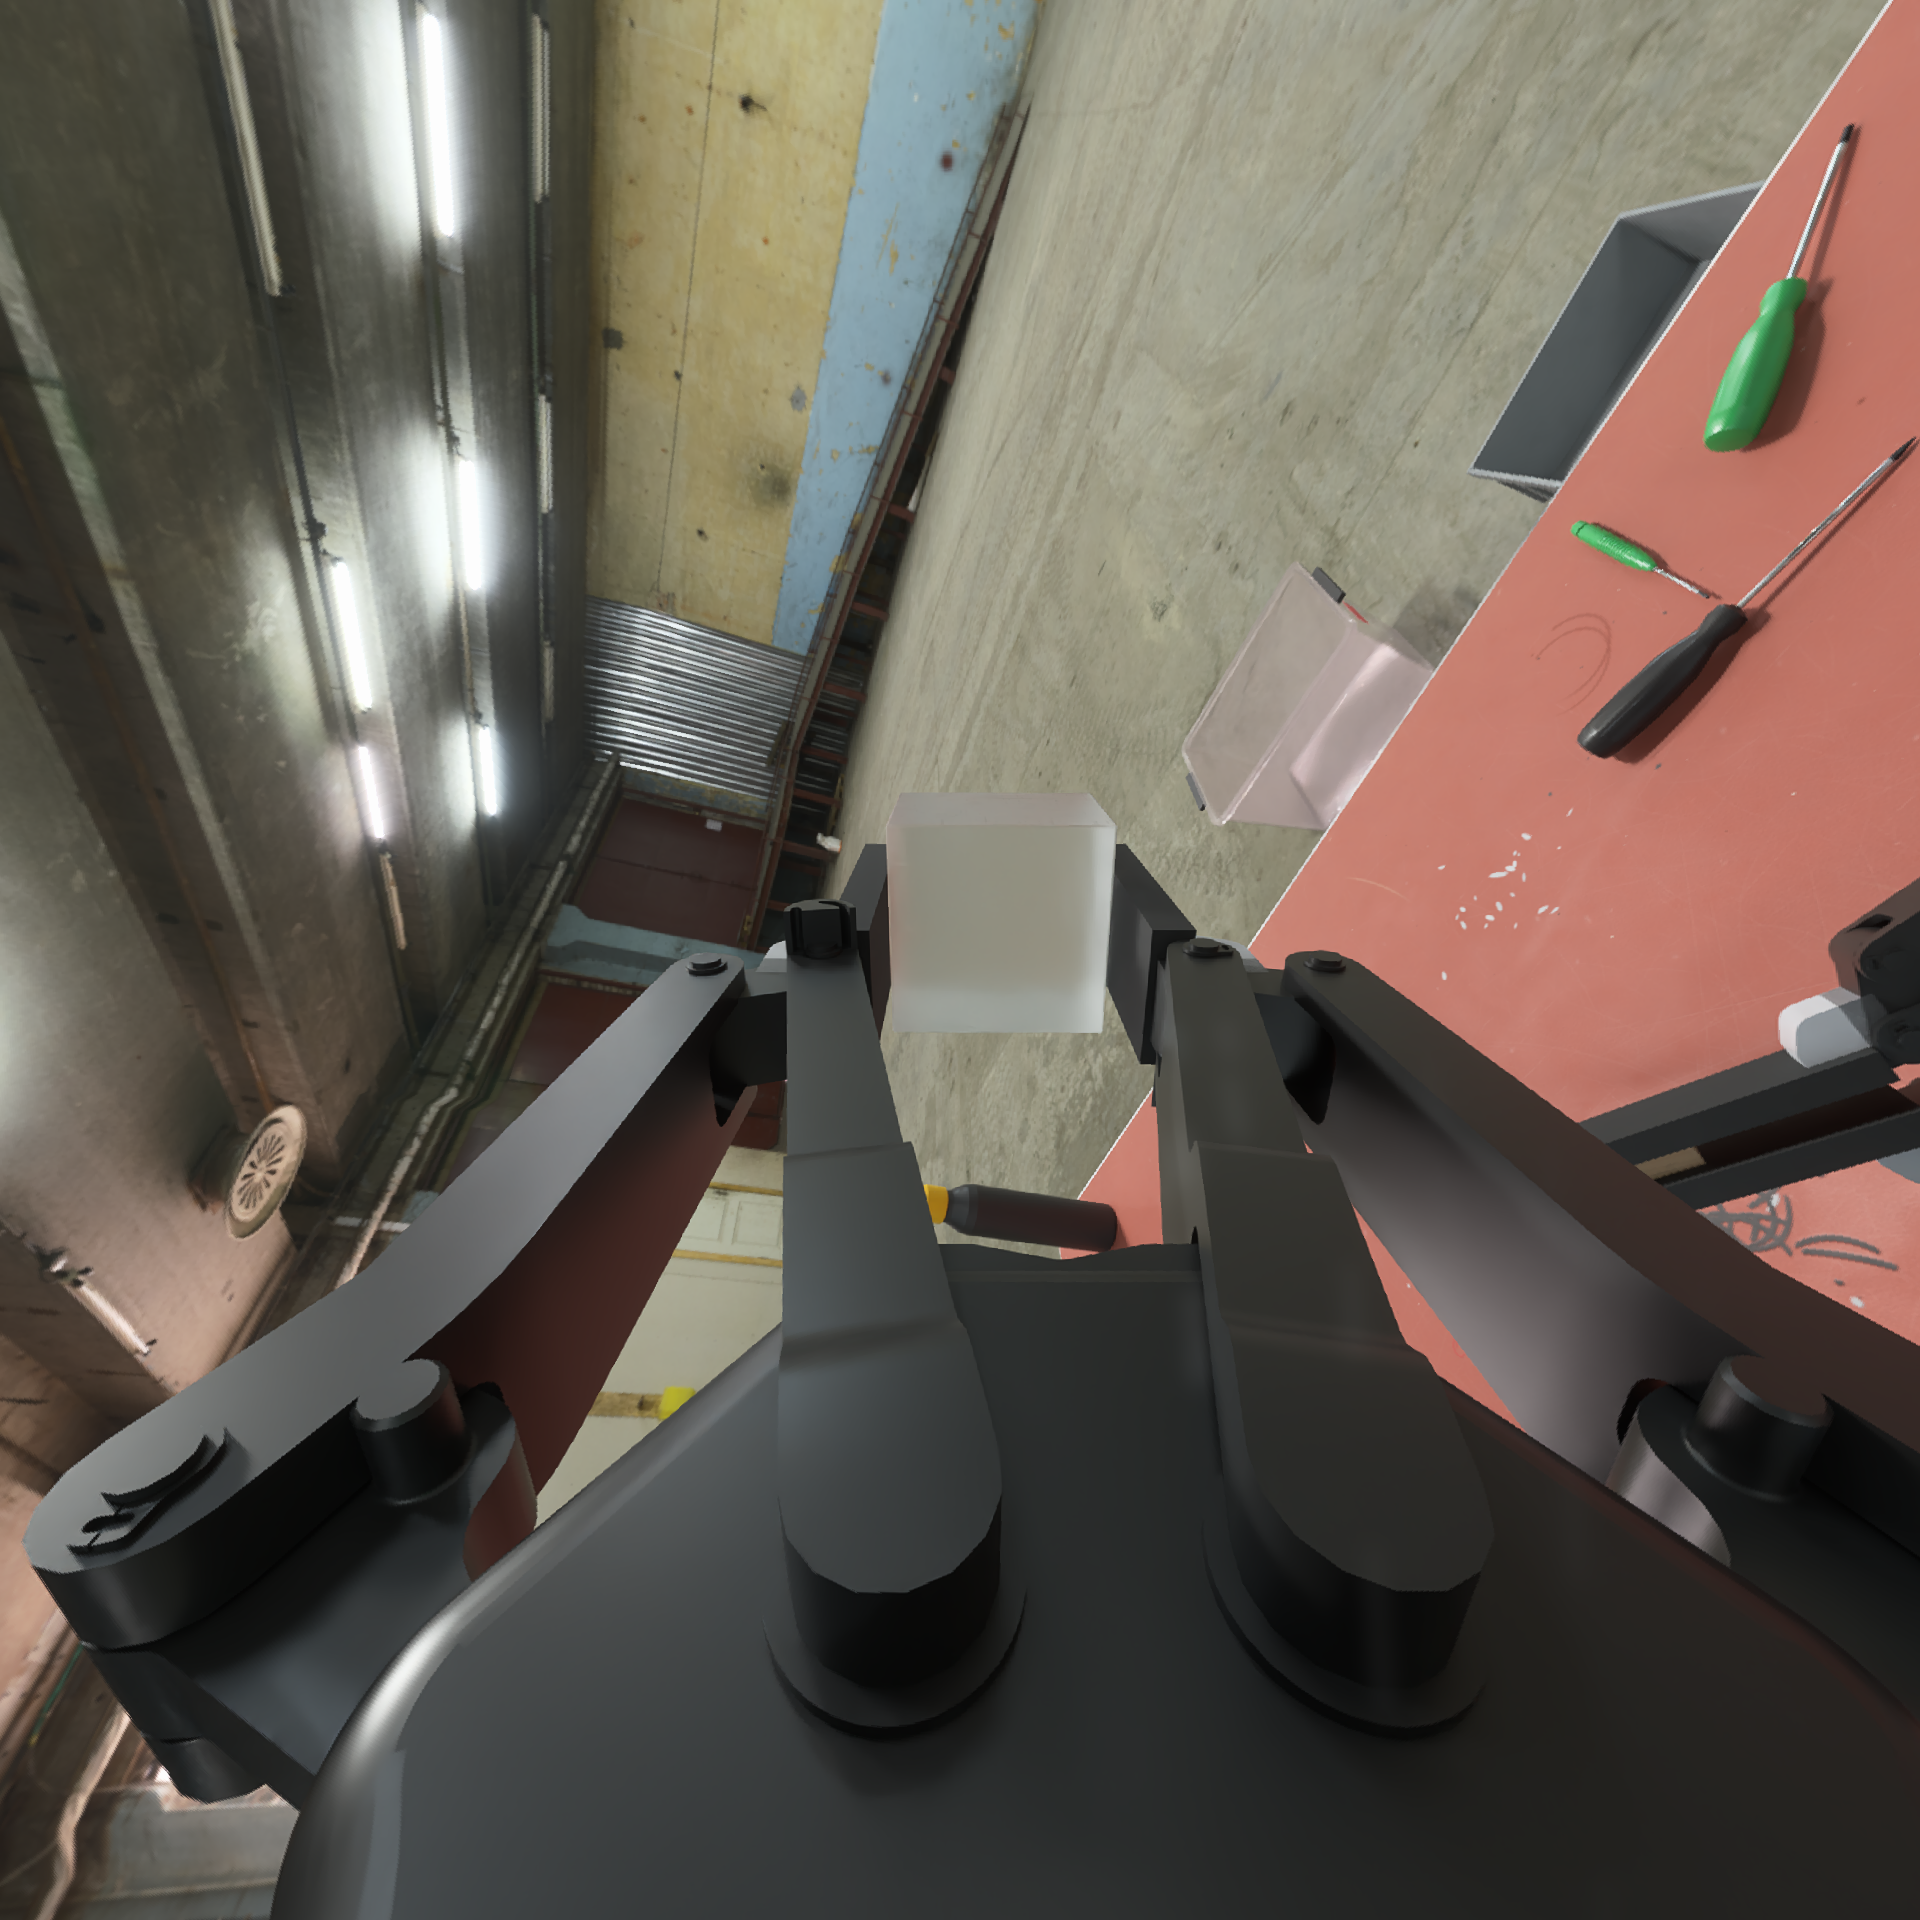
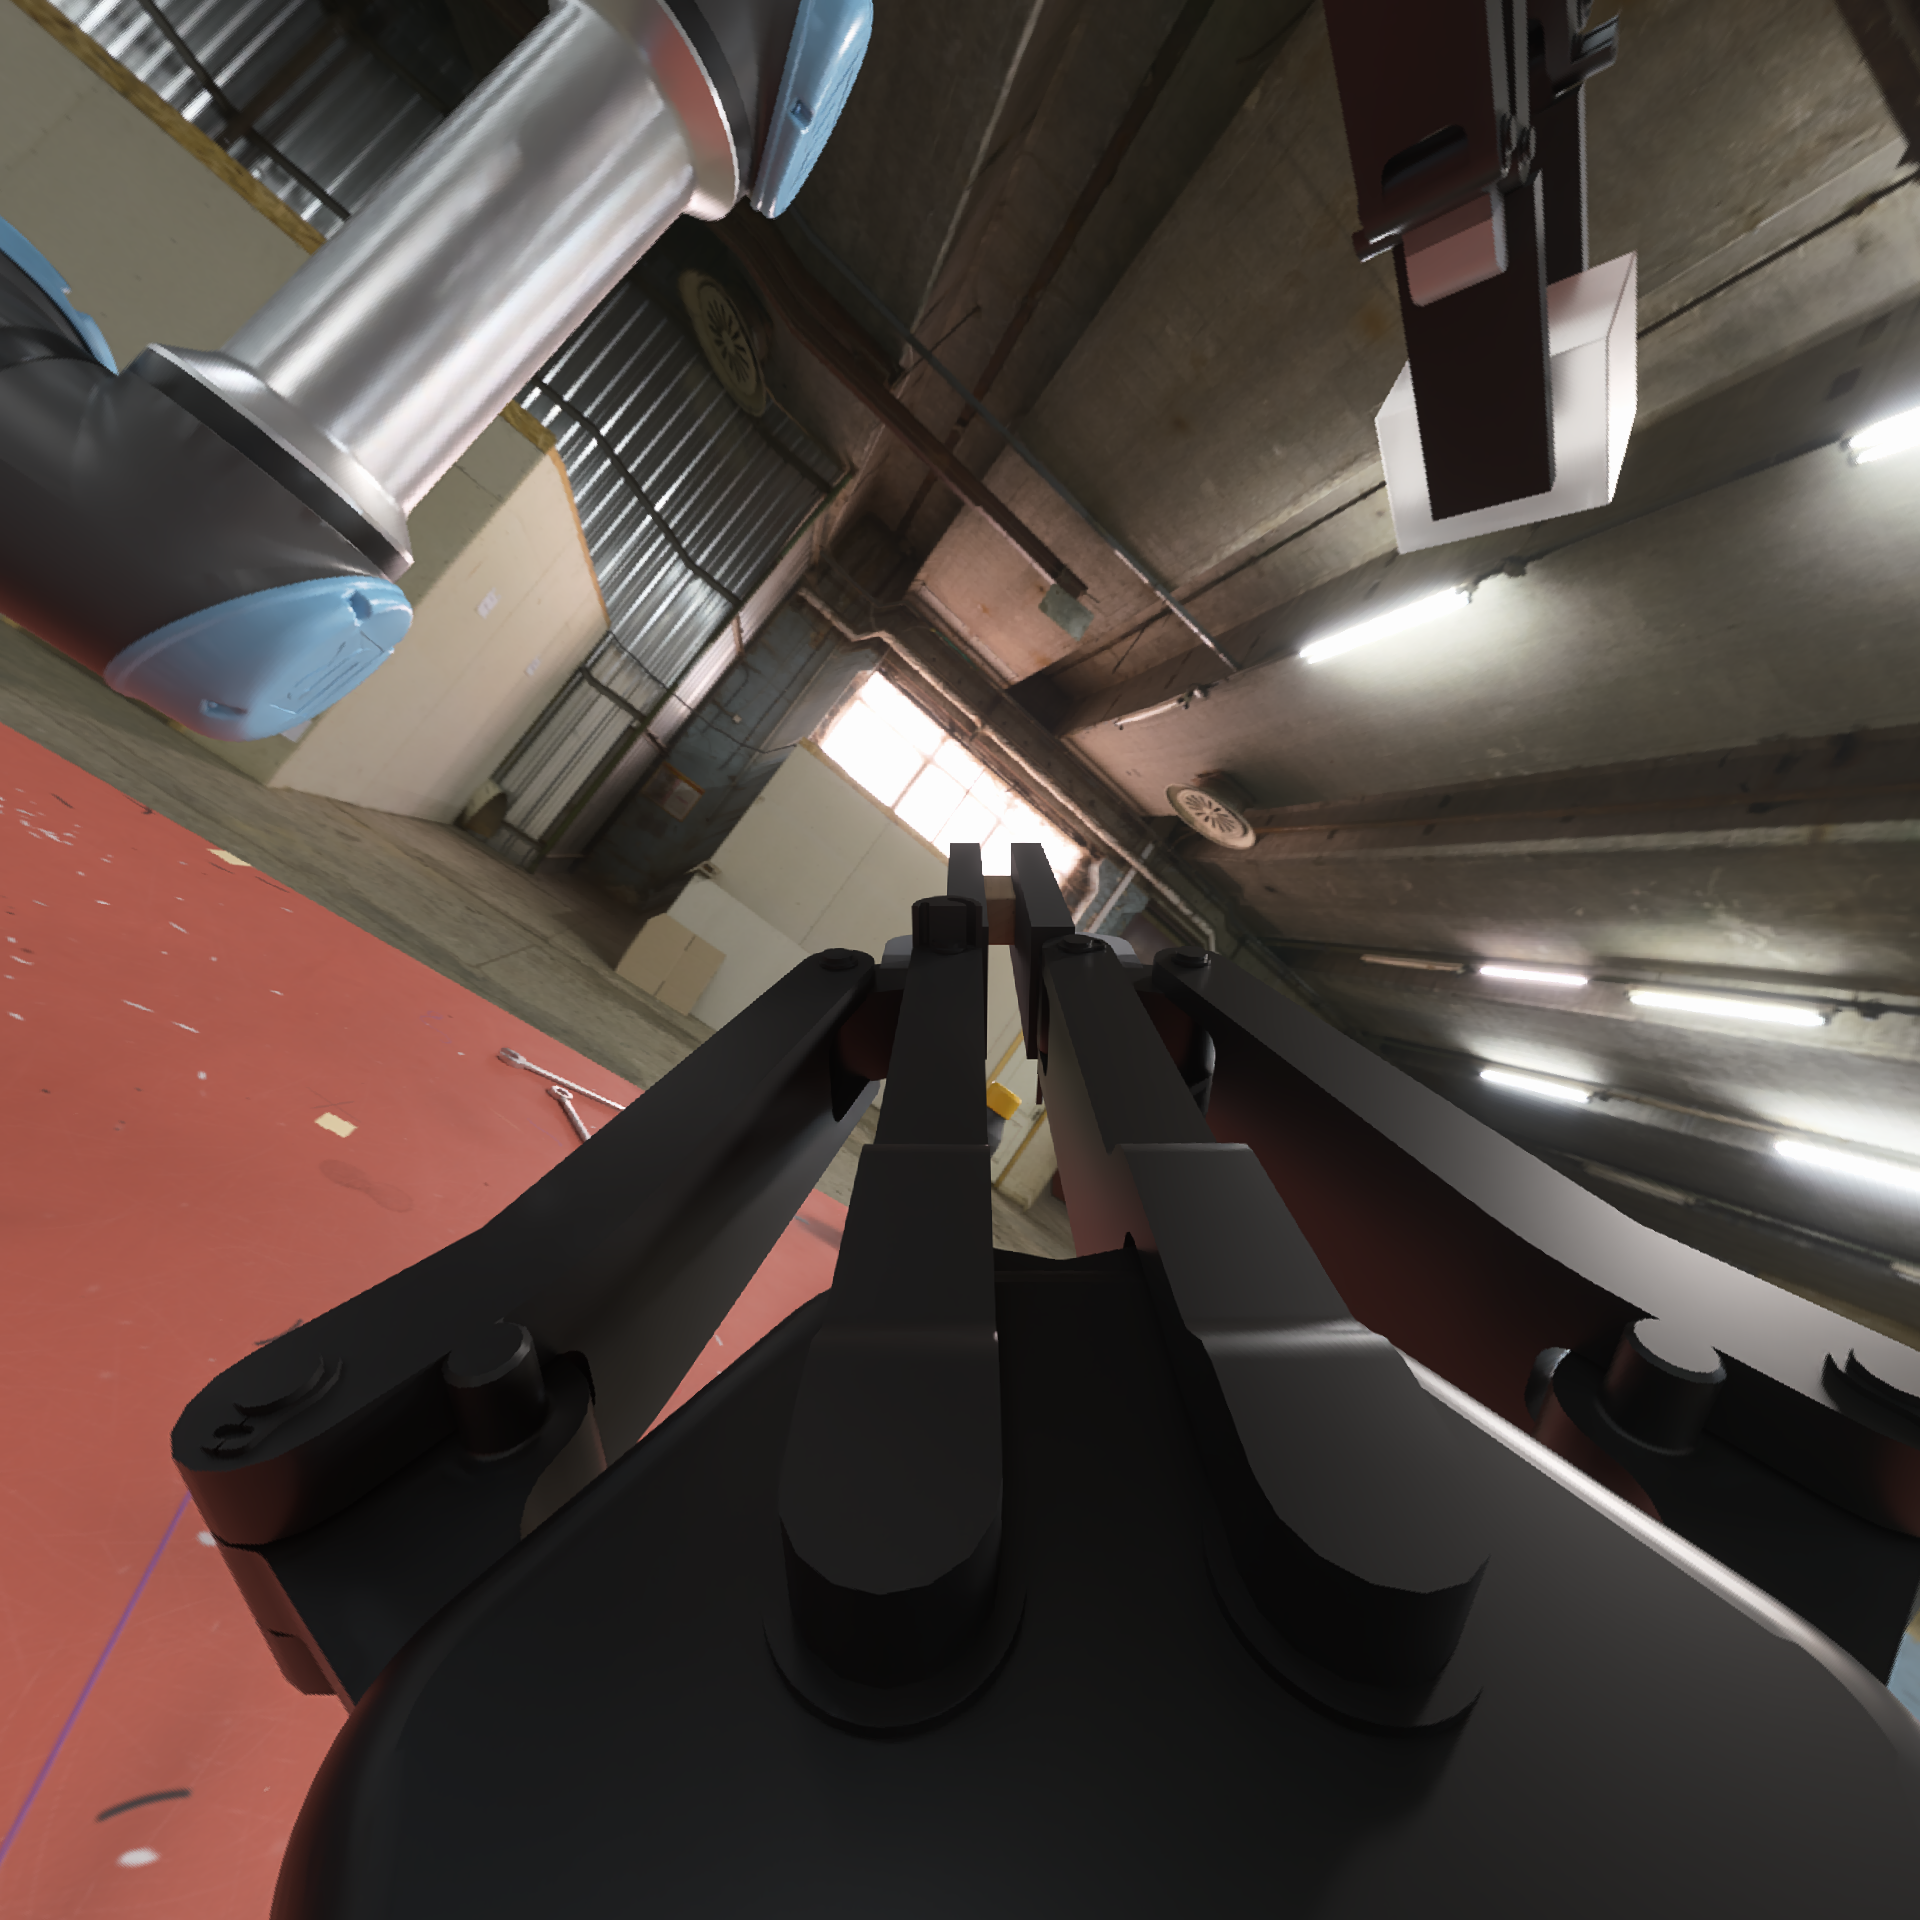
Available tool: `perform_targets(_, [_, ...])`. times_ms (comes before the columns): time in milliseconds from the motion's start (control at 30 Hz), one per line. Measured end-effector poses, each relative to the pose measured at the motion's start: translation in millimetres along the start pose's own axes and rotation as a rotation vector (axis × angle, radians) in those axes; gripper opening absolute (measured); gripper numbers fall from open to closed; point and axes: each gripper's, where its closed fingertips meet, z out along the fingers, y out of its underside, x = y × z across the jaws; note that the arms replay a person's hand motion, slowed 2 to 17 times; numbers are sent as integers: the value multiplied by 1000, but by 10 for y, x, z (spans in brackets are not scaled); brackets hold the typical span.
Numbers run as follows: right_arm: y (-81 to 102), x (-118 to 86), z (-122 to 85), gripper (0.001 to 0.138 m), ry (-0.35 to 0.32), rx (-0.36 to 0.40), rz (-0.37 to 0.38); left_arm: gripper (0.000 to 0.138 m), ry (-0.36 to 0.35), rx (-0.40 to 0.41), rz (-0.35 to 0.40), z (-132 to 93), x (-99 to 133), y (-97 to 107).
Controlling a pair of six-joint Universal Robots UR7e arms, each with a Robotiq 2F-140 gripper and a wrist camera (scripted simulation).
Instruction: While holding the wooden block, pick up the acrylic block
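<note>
My left gripper (image 1: pixel 1000 914) is shut on the acrylic block (image 1: pixel 997 920), a frosted clear cube, and holds it in the air off the edge of the red table (image 1: pixel 1621 935). The same block (image 2: pixel 1595 395) and the left gripper's fingers (image 2: pixel 1486 343) show at the top right of the right wrist view. My right gripper (image 2: pixel 997 904) is shut on the wooden block (image 2: pixel 1000 912), a small brown piece of which only a sliver shows between the pads. It is also held up above the table (image 2: pixel 208 1143).
On the table lie a green screwdriver (image 1: pixel 1756 364), a small green screwdriver (image 1: pixel 1621 548), a black screwdriver (image 1: pixel 1662 681) and wrenches (image 2: pixel 561 1086). A grey bin (image 1: pixel 1600 343) and a clear bin (image 1: pixel 1299 707) hang at the table edge. An arm link (image 2: pixel 416 312) is close by.
</note>
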Motion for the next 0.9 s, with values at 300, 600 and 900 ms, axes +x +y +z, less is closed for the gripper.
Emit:
perform_targets(300, [-61,118,-54,8,69,3,-82,50,10,39,-27,-48,76,-13])
perform_targets(600, [-140,224,-119,8,134,8,-166,50,18,76,-59,-91,142,-17])
perform_targets(900, [-220,328,-177,8,194,19,-245,50,17,111,-91,-132,191,-10])
